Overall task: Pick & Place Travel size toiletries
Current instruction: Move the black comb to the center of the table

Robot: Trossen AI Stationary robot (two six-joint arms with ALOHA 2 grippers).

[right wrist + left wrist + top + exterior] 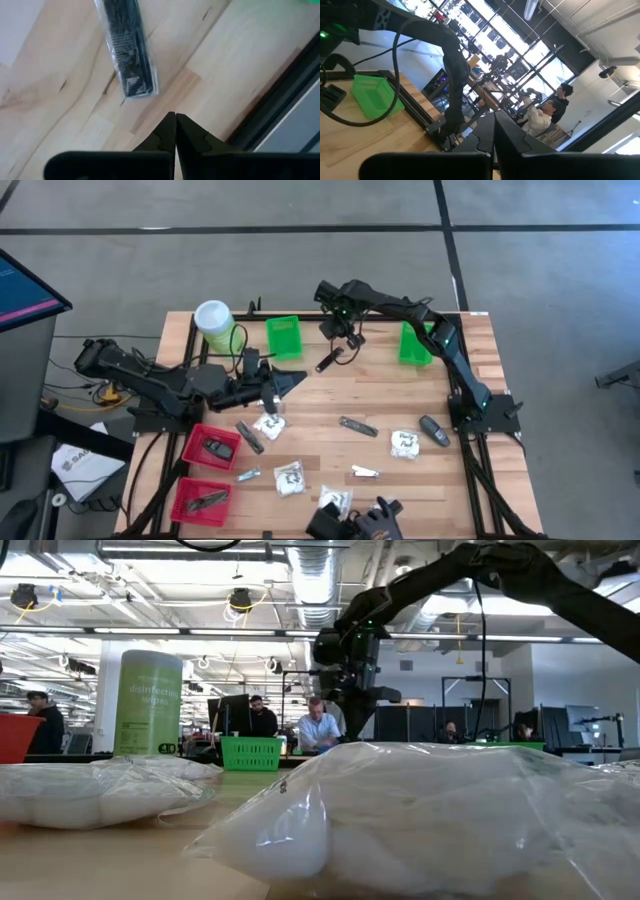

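Travel size toiletries lie scattered on the wooden table: white packets (405, 443) (290, 478) (268, 423), silvery sachets (365, 472), dark pieces (357, 426) (434, 430). A dark comb-like stick in a clear wrapper (127, 50) lies flat near the far edge (330, 361). My right gripper (175, 119) hangs shut just above the table beside that stick, pointing down (340, 336), and holds nothing. My left gripper (298, 378) is shut and held level above the table's left middle, also with nothing in it (494, 120).
Two green baskets (284, 337) (415, 343) stand at the far edge and two red baskets (210, 445) (200, 500) at the near left, each holding dark pieces. A tall light-green canister (213, 325) stands at the far left corner. People sit beyond the table.
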